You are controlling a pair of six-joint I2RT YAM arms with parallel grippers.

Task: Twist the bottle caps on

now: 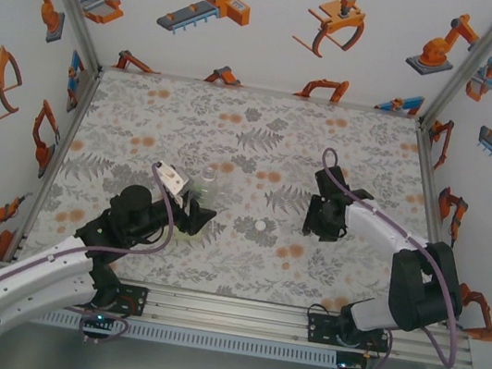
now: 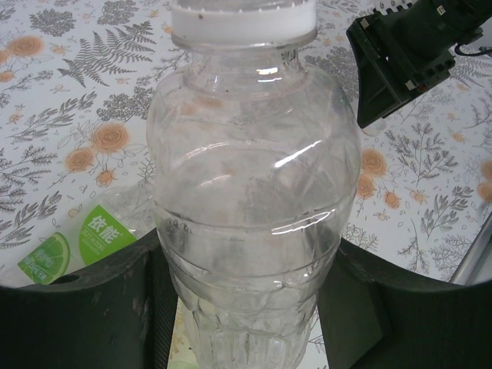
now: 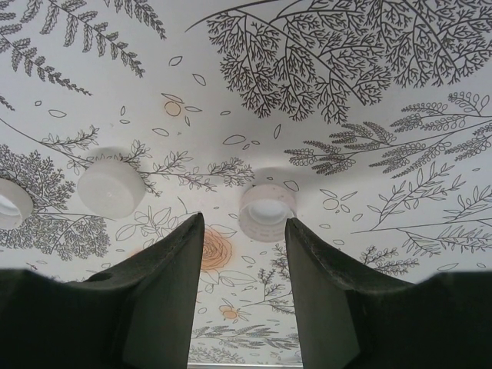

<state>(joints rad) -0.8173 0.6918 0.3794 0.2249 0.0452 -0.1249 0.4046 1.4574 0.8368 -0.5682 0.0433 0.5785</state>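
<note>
My left gripper [image 2: 246,246] is shut on the lower body of a clear unlabelled bottle [image 2: 254,177], one black finger on each side. A white bottle cap [image 2: 242,19] sits on its neck. From above, this bottle [image 1: 206,181] stands upright at the table's middle left, in the left gripper [image 1: 196,216]. A second bottle with a green label [image 2: 92,238] lies on the table behind it. My right gripper [image 3: 242,223] hovers open over the table with nothing between its fingers. A white cap [image 3: 267,209] lies open side up just beyond its tips. Two more caps [image 3: 111,188] [image 3: 11,204] lie to the left.
The right gripper [image 1: 322,223] hangs right of centre, and a loose cap [image 1: 261,227] lies between the two arms. The right arm's black gripper [image 2: 400,54] shows behind the held bottle. Patterned walls and metal posts [image 1: 63,99] bound the floral table [image 1: 264,131].
</note>
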